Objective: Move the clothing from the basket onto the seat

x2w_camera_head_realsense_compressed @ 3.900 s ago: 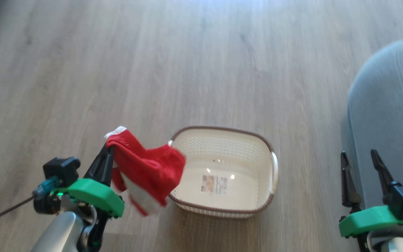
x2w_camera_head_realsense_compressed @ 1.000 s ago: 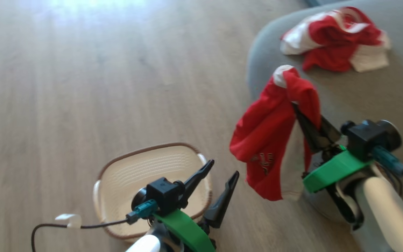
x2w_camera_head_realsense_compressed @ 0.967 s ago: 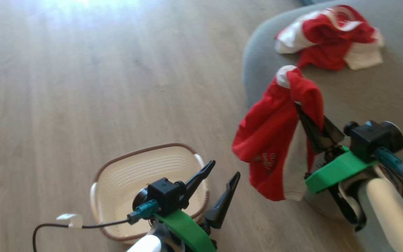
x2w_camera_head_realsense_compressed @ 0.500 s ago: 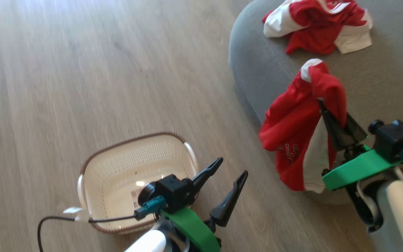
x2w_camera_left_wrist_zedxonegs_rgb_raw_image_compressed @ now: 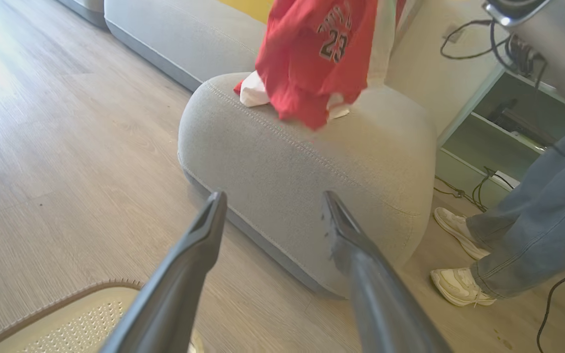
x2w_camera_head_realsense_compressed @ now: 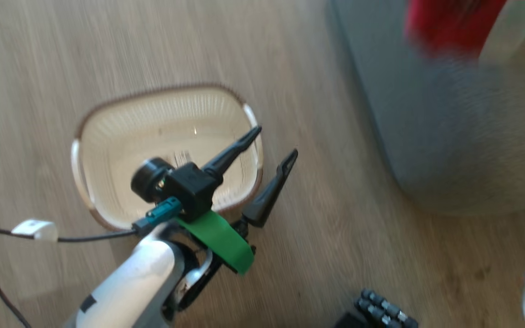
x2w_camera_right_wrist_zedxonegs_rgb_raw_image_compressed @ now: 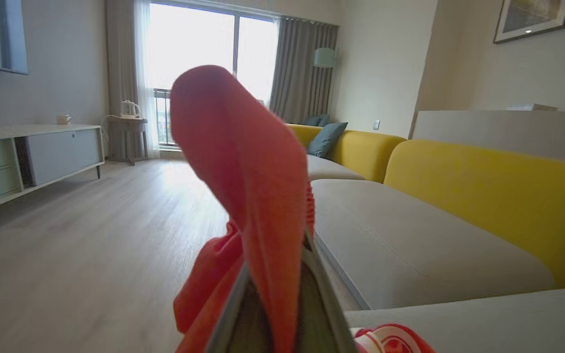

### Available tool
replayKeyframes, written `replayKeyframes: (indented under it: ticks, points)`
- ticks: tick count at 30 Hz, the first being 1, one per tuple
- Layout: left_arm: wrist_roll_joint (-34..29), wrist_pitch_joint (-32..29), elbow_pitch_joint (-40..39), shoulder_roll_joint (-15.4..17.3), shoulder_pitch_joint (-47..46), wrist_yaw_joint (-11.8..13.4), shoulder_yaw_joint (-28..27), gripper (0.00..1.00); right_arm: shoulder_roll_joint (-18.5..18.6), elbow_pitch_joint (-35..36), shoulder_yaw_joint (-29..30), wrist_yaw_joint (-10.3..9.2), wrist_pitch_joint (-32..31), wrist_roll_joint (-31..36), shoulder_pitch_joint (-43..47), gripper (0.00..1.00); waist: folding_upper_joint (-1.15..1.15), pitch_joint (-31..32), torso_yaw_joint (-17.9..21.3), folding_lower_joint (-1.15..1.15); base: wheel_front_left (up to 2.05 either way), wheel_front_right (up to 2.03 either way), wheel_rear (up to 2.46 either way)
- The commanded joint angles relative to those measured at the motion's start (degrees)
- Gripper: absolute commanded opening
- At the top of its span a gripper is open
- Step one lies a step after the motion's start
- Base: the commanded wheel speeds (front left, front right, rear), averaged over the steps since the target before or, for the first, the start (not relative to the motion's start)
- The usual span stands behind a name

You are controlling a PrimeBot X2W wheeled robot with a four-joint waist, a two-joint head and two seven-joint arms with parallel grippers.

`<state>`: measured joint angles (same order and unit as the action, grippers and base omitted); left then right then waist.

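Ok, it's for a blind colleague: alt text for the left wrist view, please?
A red jersey numbered 23 hangs over the grey seat, where another garment lies. The left gripper, fingers open, points at the seat, with the basket at lower left and a person's legs at right.

Head downward, wrists forward; common seat
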<state>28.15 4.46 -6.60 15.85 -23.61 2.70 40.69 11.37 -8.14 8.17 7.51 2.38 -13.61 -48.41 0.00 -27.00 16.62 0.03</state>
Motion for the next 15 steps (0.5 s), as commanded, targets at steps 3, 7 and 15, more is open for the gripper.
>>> replayKeyframes:
  ticks: [3,7,15]
  points:
    - [-0.87,-0.96,-4.01,1.0,-2.25,0.52,-2.02,1.0,3.45,-0.97,7.25,-0.02,-2.03,0.11,-12.49,0.0,0.0,-10.63,-3.14,-0.03,0.0,0.0,0.0]
    - [-1.14,-1.37,-5.77,2.2,-2.83,1.06,-3.09,1.0,8.37,-7.36,15.79,-0.02,-6.22,3.93,-25.92,0.0,0.0,-14.18,-5.46,-0.03,0.0,0.0,0.0]
    - [-1.34,-1.13,-7.96,4.99,-0.89,2.27,-4.61,1.0,10.47,-17.36,30.21,-0.02,-7.77,17.81,-30.78,0.0,0.0,-18.65,-7.02,-0.03,0.0,0.0,0.0]
